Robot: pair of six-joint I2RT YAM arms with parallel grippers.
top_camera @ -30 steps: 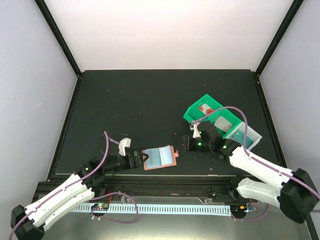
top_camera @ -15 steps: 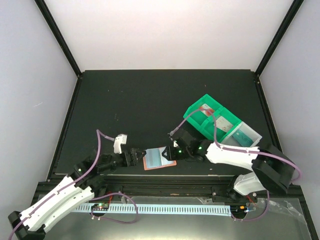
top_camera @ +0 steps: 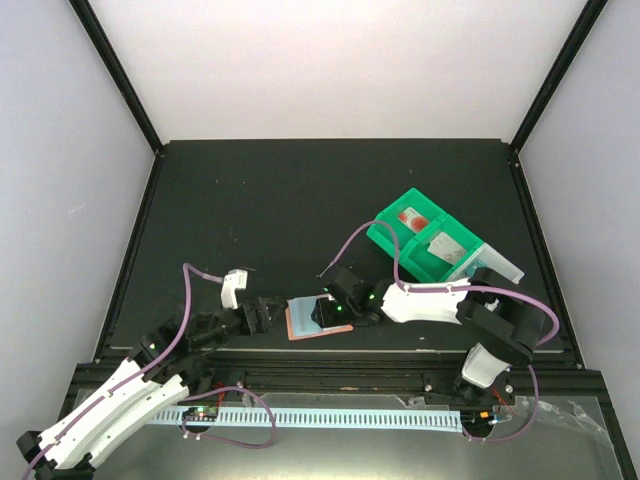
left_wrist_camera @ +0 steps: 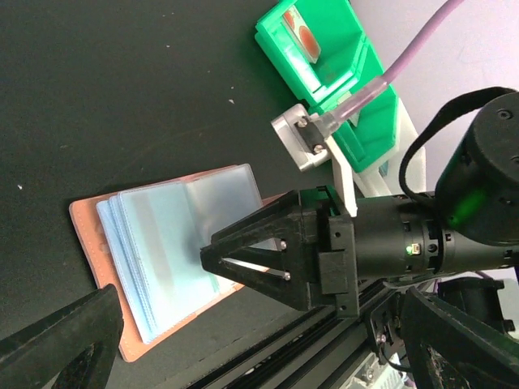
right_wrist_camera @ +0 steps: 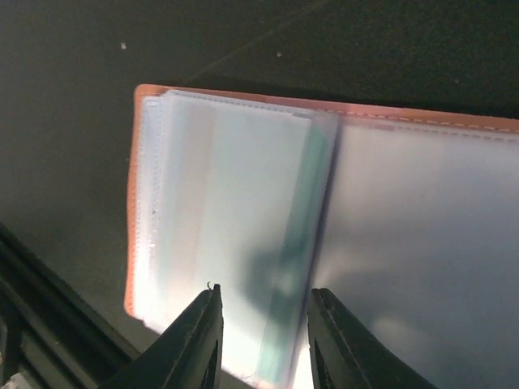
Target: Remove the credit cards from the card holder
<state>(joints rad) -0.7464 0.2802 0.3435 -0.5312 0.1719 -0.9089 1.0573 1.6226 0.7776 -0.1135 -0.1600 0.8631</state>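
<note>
Card holder [top_camera: 300, 322] lies open on counter [top_camera: 300, 200], near edge, centre. Right hand [right_wrist_camera: 265, 296] over its pale pockets, fingers narrowly apart, edge of 1 teal card [right_wrist_camera: 296, 243] showing between them; contact unclear. Left hand [top_camera: 268, 314] just left of holder, spread wide, empty.

A robot test cell in a lab.
Plain white walls [top_camera: 330, 60] and black frame posts [top_camera: 117, 75] boxed in a black table [top_camera: 300, 200]. A left arm [top_camera: 110, 400] and a right arm [top_camera: 425, 300] were bolted to a rail [top_camera: 330, 375] at its near edge, trailing purple cables [top_camera: 187, 290] above a slotted white cable duct [top_camera: 330, 418].
</note>
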